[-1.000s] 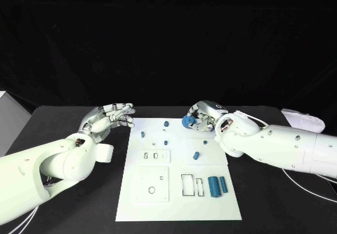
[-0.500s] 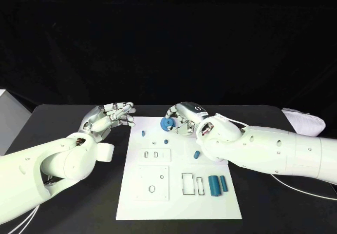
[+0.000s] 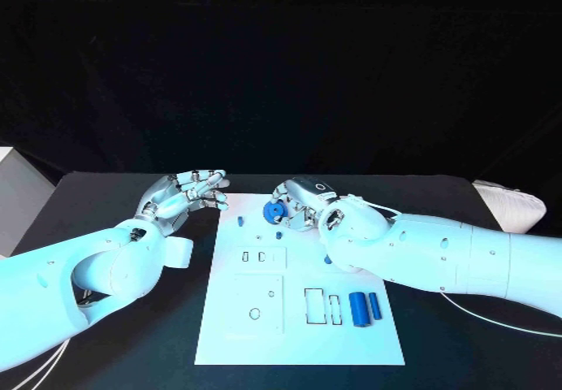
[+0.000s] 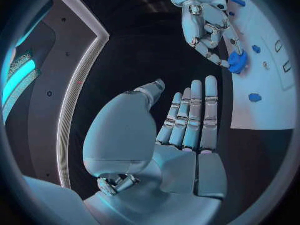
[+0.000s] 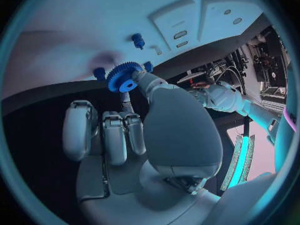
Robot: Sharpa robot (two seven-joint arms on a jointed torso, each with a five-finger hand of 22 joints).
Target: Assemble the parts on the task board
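The white task board lies in the middle of the black table. My right hand hovers over its far edge and pinches a blue gear between thumb and a finger; the right wrist view shows the gear just above the board, close to small blue pegs. My left hand is open with fingers apart, beside the board's far left corner. In the left wrist view its palm faces the right hand and gear.
On the board sit a blue peg, a small blue piece and two blue cylinders near rectangular cut-outs. A white box stands at the table's left edge, a pale object at the right.
My right hand has carried the gear leftward along the board's far edge, toward the pegs at the far left. The left hand has stayed in place.
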